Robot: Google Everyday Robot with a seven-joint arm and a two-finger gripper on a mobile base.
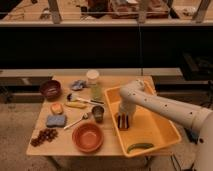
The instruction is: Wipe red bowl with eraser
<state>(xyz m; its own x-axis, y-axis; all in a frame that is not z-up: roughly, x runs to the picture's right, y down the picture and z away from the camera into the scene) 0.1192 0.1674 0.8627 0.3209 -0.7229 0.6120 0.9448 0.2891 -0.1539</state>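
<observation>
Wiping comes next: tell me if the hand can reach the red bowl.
Probably yes: the hand is down in the yellow bin; the red bowl sits beside that bin, uncovered. Only its wall intervenes.

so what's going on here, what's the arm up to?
The robot's one arm is reaching down into the yellow bin at the right end of the table. Its gripper is low inside the bin, right at a small dark striped block, the eraser. Whether it has a hold on the eraser can't be told. The red bowl sits apart near the table's front edge, left of the bin, so no wiping yet.
</observation>
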